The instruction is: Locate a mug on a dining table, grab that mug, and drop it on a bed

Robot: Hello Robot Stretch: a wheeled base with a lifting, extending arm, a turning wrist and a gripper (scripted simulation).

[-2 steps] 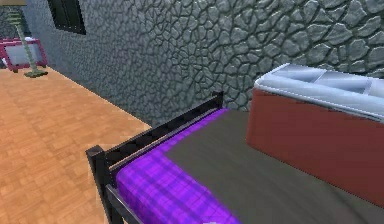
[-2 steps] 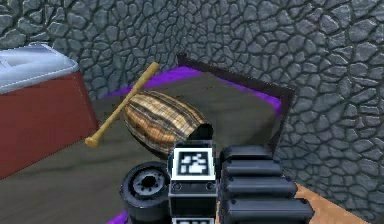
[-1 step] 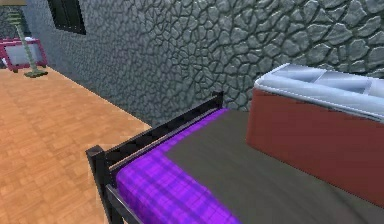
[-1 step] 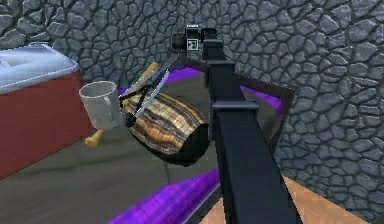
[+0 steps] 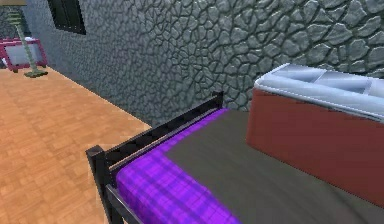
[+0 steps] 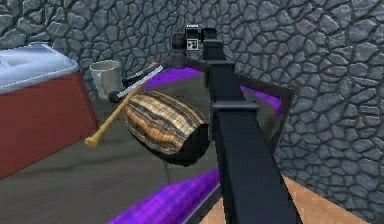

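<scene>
Over the bed [image 5: 240,175], the mug [image 6: 105,76] is held at the fingers [image 6: 140,82], clear of the mattress. Below it, a striped cushion [image 6: 165,122] and a wooden bat [image 6: 100,132] are laid. Alongside, a red box [image 6: 35,110] is set, its contents hidden.

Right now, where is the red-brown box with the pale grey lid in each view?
Forward view: the red-brown box with the pale grey lid is at the right edge, beyond the bed's grey top.
Arm side view: the same box is at the left edge, left of the brown striped barrel-shaped cushion.
Shared landmark: the purple plaid bedcover, low in both pictures.
</scene>
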